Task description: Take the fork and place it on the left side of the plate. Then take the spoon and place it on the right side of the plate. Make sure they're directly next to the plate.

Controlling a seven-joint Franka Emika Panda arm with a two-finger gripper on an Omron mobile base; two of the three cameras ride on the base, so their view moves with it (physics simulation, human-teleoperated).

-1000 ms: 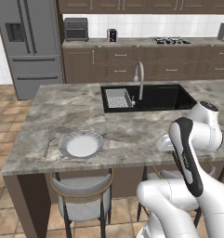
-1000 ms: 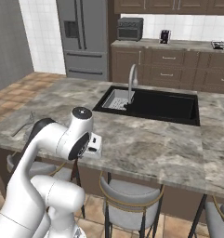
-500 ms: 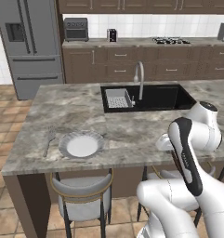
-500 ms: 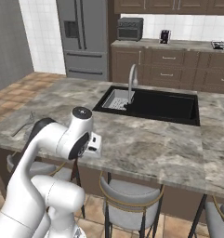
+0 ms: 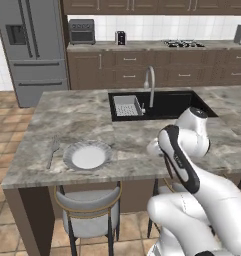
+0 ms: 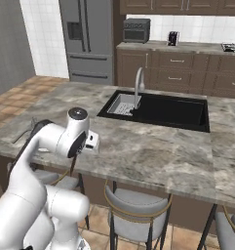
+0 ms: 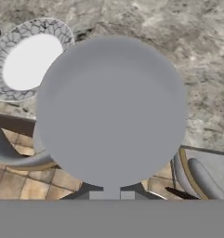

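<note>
The big grey fridge (image 5: 29,45) stands far behind the plate (image 5: 88,155), across the floor. The plate sits on the stone table (image 5: 82,112), close to the table's near edge. The black sink (image 5: 167,105) is set in the table, behind the plate and off to its right. The white robot arm (image 5: 184,150) bends over the table's near edge, well to the right of the plate. A stool (image 5: 89,210) with a grey seat stands on the floor just below the plate.

The plate is round, with a grey rim and a white middle. In the hand view it lies up in the top left corner.

The gripper (image 5: 153,147) is to the right of the plate, over the near edge of the table. It is closed tight. In the hand view the round grey bowl of the spoon (image 7: 111,109) sits right in front of the camera, looking very big, with a thin stalk going down toward the gripper. The gripper looks to be clamped on the spoon. The finger tips are hidden behind it.

The fork (image 5: 53,150) lies flat on the table just beside the plate, on its left side.
</note>
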